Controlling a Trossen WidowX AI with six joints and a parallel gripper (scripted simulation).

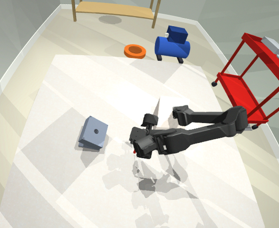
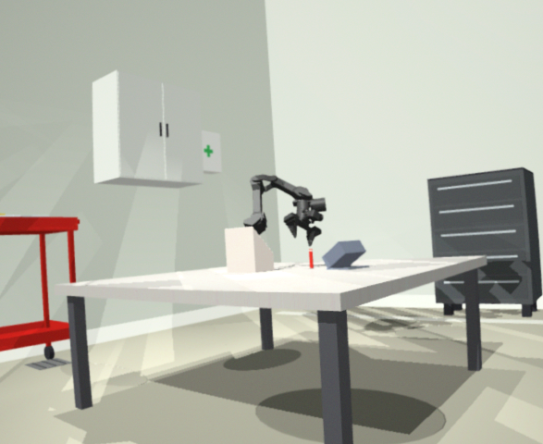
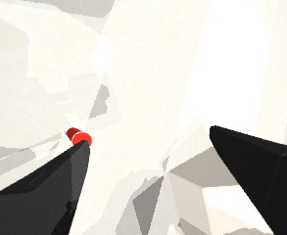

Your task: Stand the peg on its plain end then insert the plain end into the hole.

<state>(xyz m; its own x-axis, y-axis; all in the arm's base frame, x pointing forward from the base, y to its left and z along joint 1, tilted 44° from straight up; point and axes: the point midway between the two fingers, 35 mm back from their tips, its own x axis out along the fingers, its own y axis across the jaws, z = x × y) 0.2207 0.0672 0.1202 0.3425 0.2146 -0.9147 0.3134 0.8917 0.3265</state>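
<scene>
The red peg (image 2: 310,259) (image 3: 82,139) stands upright on the table, with its white band near the top; only a speck of red (image 1: 134,151) shows beside the arm in the top view. My gripper (image 2: 302,240) (image 3: 150,138) is open and empty, pointing down with its fingertips above the peg's height. In the wrist view the peg's top is at the left fingertip, off the middle of the gap. The blue-grey sloped panel (image 1: 89,133) (image 2: 344,253) stands beyond the peg, with one dark hole (image 1: 96,131) in its face. In the top view the fingertips are hidden.
A pale block with a sloping side (image 2: 240,251) (image 3: 186,196) stands on the table (image 1: 61,88) (image 2: 204,287), on the other side of the peg from the panel. The arm is mounted on top of it. A red cart (image 1: 240,93) stands off the table's edge.
</scene>
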